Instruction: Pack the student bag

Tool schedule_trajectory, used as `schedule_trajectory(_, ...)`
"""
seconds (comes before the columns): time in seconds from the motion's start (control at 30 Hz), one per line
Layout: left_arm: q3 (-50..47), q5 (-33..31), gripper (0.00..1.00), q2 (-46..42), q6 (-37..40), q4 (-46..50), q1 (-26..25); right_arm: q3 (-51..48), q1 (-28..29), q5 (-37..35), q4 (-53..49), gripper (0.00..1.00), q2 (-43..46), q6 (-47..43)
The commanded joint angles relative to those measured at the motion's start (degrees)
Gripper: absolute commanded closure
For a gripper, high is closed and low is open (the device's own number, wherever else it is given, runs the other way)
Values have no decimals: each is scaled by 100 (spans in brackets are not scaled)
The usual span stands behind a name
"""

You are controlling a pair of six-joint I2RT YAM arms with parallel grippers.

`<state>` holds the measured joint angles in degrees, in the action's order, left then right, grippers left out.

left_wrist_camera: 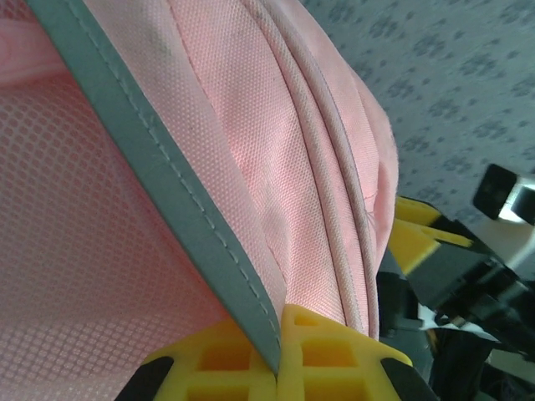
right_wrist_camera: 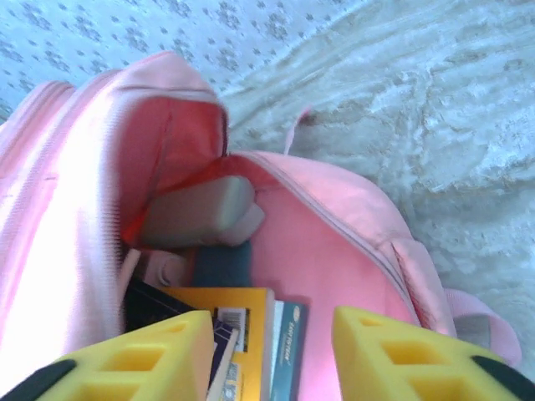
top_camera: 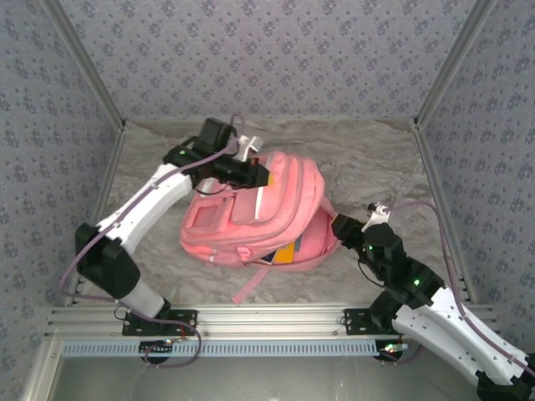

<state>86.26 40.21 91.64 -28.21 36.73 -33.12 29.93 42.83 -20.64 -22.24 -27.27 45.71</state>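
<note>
Got the student bag [top_camera: 267, 213] sitting mid-table, long axis roughly 1-to-7 from above. Pinched at its 12 o'clock end by the left gripper [top_camera: 257, 175], mouth propped up. Closer to the opening: right gripper [top_camera: 338, 225], fingers apart and empty, mouth dead ahead at 12, books [right_wrist_camera: 251, 322] inside.

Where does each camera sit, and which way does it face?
Top external: above and behind both arms, looking down on them and the student bag.
Left wrist: against the bag's fabric, left hand shut on it.
Right wrist: looking into the open bag at books, right hand open.
Shared: the bag.
</note>
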Motion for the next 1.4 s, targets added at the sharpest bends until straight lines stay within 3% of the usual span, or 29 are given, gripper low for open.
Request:
schedule_trajectory(0.0,465,-651,100,564,-183,-564,-145,-121,113,328,-66,66,-181,-586)
schedule_trajectory(0.17,1104,-1019,100,1551,-316,-456,-194,-71,562,1154,637,82,-1114,-843)
schedule_trajectory(0.4,2137,-1187,100,2498,-474,-69,-247,334,1566,1226,1067,81,-2536,-1320)
schedule_trajectory(0.47,2247,-1204,87,2515,-493,1,-241,356,1640,1234,1214,80,-2778,-1393)
schedule_trajectory(0.57,1987,-1297,68,2228,-448,7,-244,126,1634,1335,1637,81,-2995,-1390)
schedule_trajectory(0.73,862,-1435,55,1156,-574,-279,-140,-500,1678,1926,3176,79,-3415,-1833)
schedule_trajectory(0.83,5,-1693,49,298,-553,-350,-122,-950,1746,1771,4032,82,-3472,-1929)
schedule_trajectory(1.07,-2328,-2239,33,-1455,-1185,-799,-196,-1010,1304,1033,3050,80,-2714,-1583)
schedule_trajectory(1.23,-2223,-2781,31,-1423,-1084,-347,-172,-936,1027,1095,2819,81,-2452,-1452)
schedule_trajectory(1.37,-1889,-2585,35,-938,-1139,-484,-175,-741,989,947,2420,81,-2414,-1376)
